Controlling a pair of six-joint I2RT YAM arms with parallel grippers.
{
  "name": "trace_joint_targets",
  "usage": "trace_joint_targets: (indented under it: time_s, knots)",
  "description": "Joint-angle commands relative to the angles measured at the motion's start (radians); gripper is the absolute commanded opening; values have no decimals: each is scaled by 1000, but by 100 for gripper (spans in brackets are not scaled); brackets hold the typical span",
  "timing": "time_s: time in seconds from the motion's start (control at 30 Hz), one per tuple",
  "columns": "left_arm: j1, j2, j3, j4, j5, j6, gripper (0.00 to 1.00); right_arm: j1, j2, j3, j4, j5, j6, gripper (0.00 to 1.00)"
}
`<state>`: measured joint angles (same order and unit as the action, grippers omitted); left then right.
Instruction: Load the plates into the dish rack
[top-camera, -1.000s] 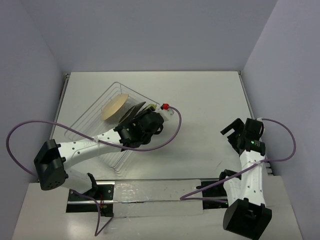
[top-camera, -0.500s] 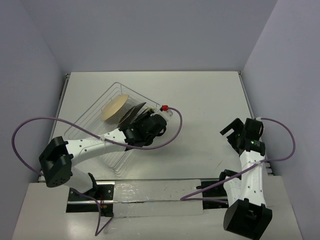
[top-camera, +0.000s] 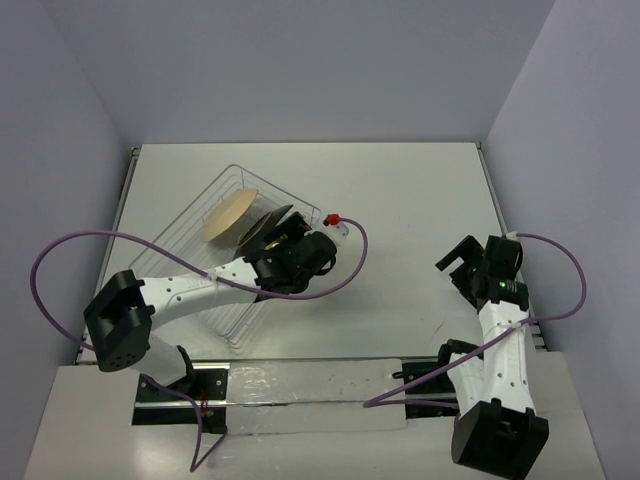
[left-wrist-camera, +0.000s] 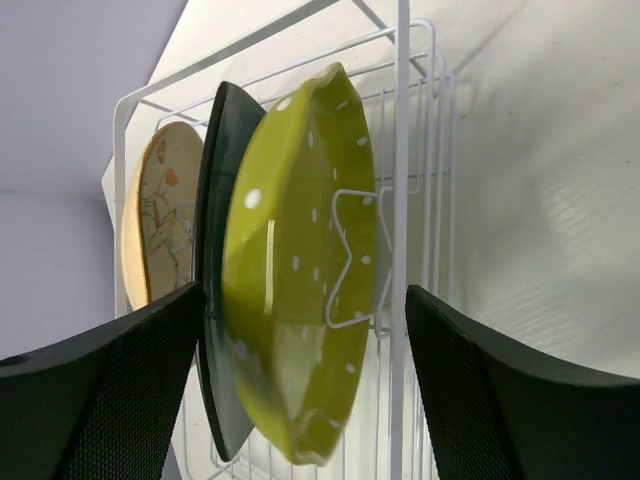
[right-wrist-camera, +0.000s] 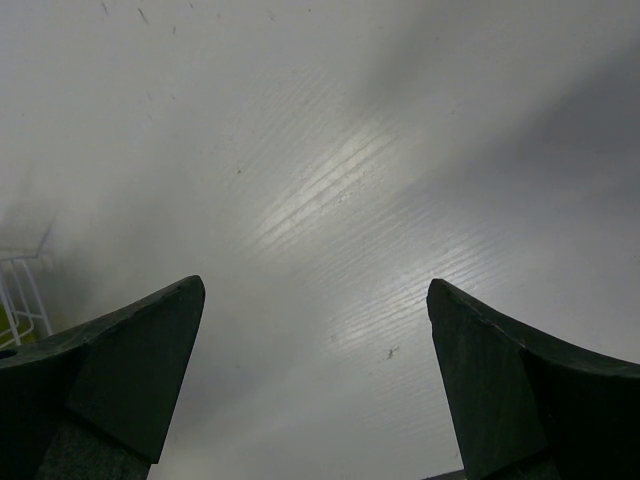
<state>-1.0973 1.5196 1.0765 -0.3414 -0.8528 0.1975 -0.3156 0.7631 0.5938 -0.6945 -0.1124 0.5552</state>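
Your yellow-green dotted plate (left-wrist-camera: 300, 280) stands on edge in the dish rack (left-wrist-camera: 402, 150), near the table's (right-wrist-camera: 330, 150) left edge. It is right beside the dark teal plate (left-wrist-camera: 215, 250) and the cream flowery plate (left-wrist-camera: 160, 230). Your left gripper (left-wrist-camera: 305, 330) has just let go, and its fingers are apart. Your right gripper (right-wrist-camera: 315, 290) waits wide apart. All three plates look loaded.

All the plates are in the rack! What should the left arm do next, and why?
Probably draw the left fingers straight back from the white wire dish rack: they are open either side of the yellow-green dotted round plate, which stands on edge there beside the dark teal plate and the cream floral plate.
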Motion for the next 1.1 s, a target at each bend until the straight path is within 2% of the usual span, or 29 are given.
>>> trace_joint_targets:
  time_s: [0.0,0.17,0.33,0.43,0.5,0.57,0.67,0.73,0.83,0.9,1.0,1.07]
  knots:
    - [-4,-36,69,19,49,-11,92,19,-14,-8,36,-1,-17,100]
    - [-6,-70,120,-5,134,-33,94,23,-27,-5,37,-12,-22,100]
    - [-7,-139,246,-42,249,-82,99,24,-40,17,41,-36,-26,100]
    - [-7,-204,308,-8,396,-139,99,24,-44,30,45,-35,-32,100]
    - [1,-270,280,92,390,-179,99,24,-52,40,44,-21,-41,100]
    - [46,-298,257,165,307,-256,99,24,-61,48,39,1,-47,100]
    - [206,-311,309,103,301,-418,100,24,-72,52,30,19,-44,100]
    - [397,-313,319,18,329,-556,99,24,-83,56,25,26,-42,100]
    - [581,-317,303,-66,295,-661,99,25,-100,64,15,63,-34,100]
    - [740,-352,260,-126,374,-743,99,24,-113,72,5,93,-24,100]
    - [866,-435,174,-138,332,-863,99,25,-128,74,3,144,-5,100]
    - [939,-489,128,-141,356,-907,99,24,-135,75,4,151,-4,100]
